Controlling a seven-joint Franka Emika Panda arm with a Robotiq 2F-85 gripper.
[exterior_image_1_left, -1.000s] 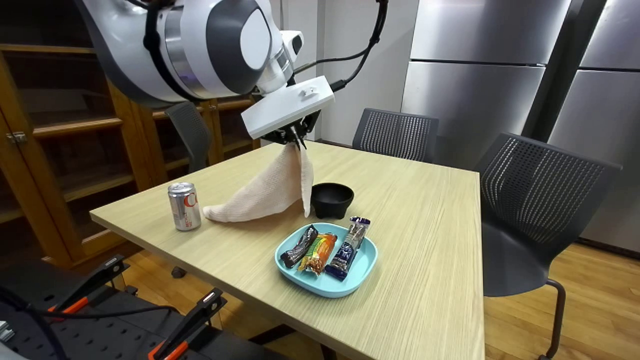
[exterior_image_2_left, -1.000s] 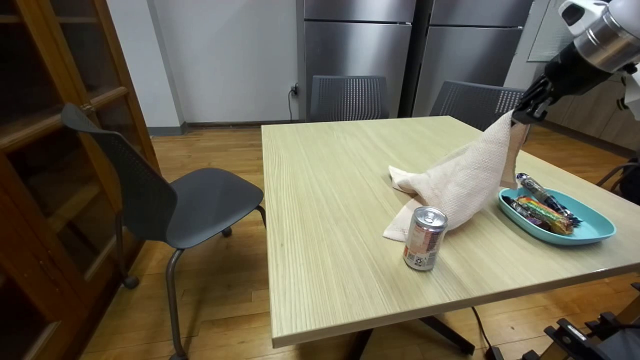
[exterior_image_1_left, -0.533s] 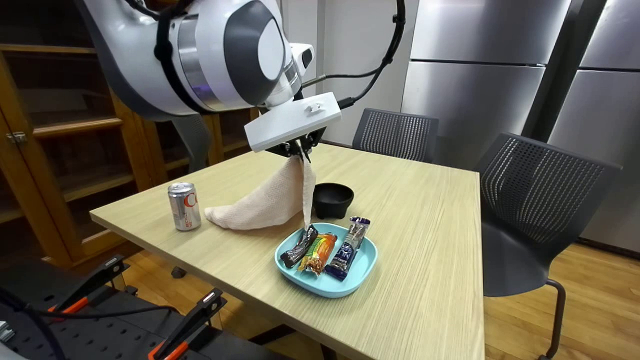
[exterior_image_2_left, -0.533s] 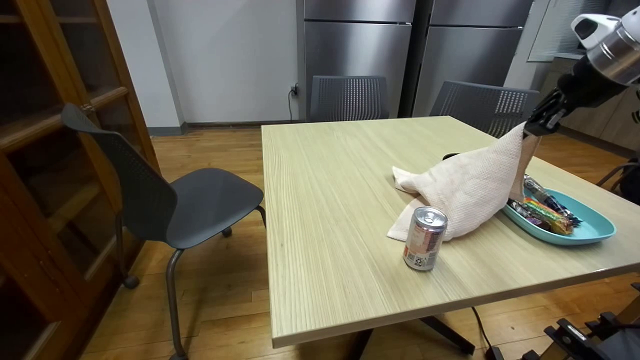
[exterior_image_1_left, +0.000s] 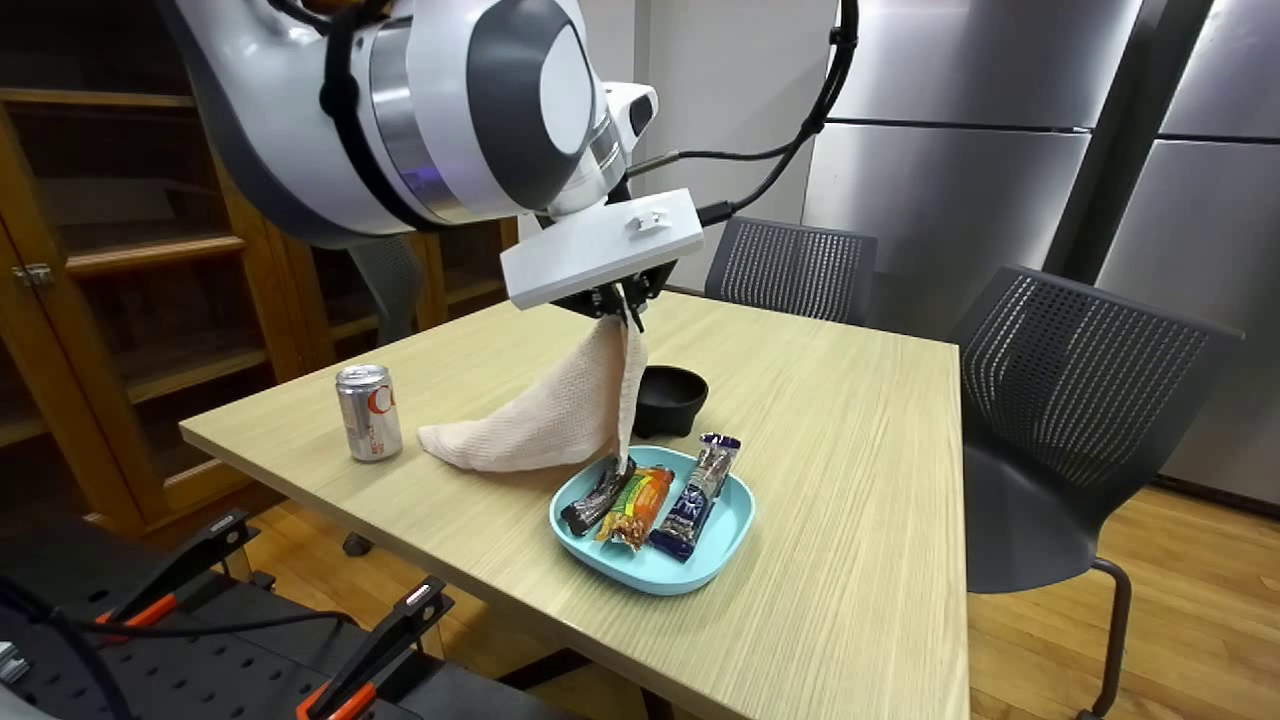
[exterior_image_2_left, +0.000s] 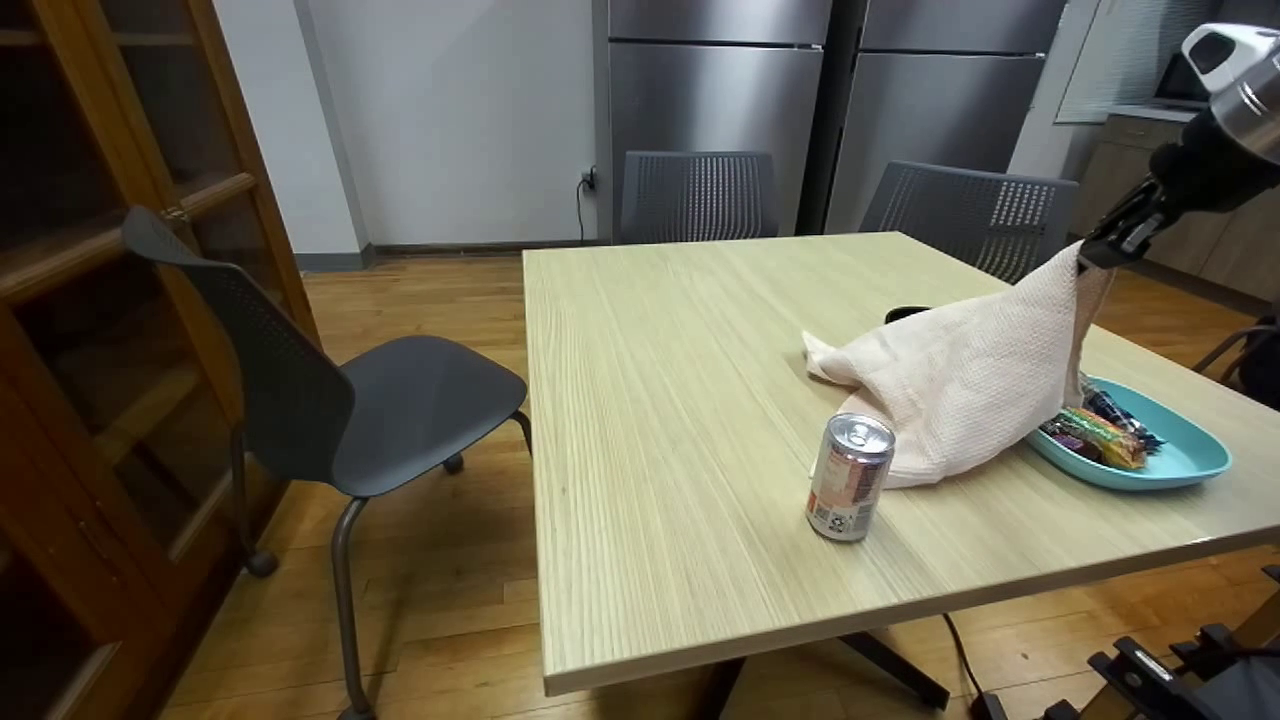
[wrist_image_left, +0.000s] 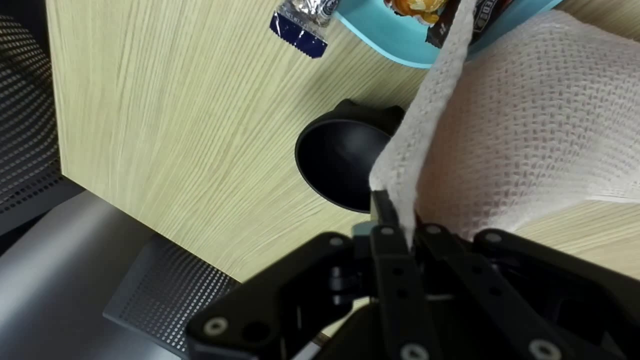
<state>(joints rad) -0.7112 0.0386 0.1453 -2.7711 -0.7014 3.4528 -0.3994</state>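
My gripper is shut on the upper edge of a pale, waffle-textured cloth. In both exterior views the gripper holds the cloth up above the table, and its far end trails on the tabletop. A hanging corner reaches down to the rim of a light-blue tray, at the dark-wrapped bar. An orange-wrapped bar and a blue-and-silver bar also lie in the tray. Just beyond the cloth stands a black bowl, partly covered by it in every view.
A silver can stands upright near the table edge, close to the cloth's trailing end. Chairs surround the wooden table. Black clamps with orange parts sit on the dark stand beside it.
My gripper has shifted toward the tray and somewhat lower, dragging the cloth along. The cloth's hanging corner has come to the tray. Can, tray and bars have stayed put.
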